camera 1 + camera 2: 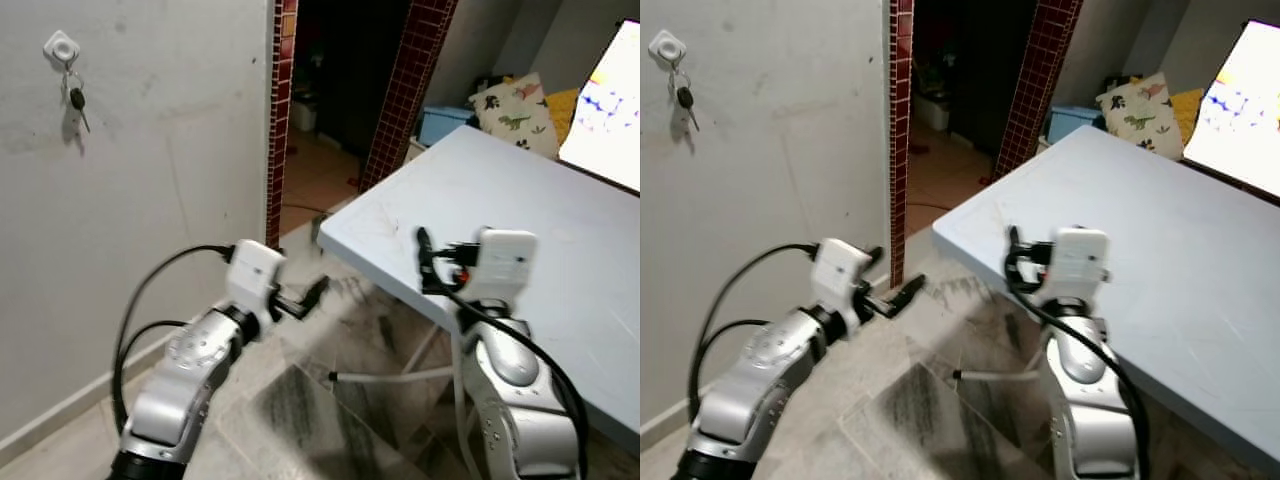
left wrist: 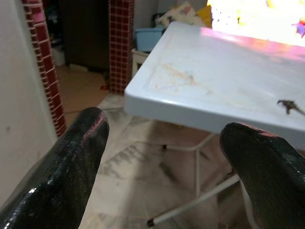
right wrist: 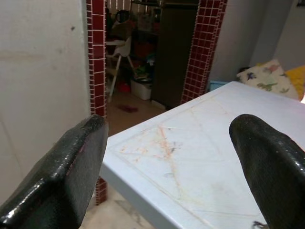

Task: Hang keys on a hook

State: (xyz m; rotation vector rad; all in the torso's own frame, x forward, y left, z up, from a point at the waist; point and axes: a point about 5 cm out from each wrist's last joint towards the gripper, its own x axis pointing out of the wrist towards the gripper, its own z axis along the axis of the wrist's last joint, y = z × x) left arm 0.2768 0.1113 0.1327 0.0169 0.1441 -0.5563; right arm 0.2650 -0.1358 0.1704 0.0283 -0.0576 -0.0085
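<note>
Keys: you see them hanging from the white hook high on the wall.
Left gripper: jaws wide, over open floor near the table corner.
Right gripper: jaws wide, above the table's near edge.
Writing: none legible.

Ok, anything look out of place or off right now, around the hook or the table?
Nothing stands out. The keys hang straight from the white hook on the wall. The table shows faint scuffs and orange-brown stains near its corner, and a small brown object lies on it. The left tool and right tool are both open and empty.
</note>
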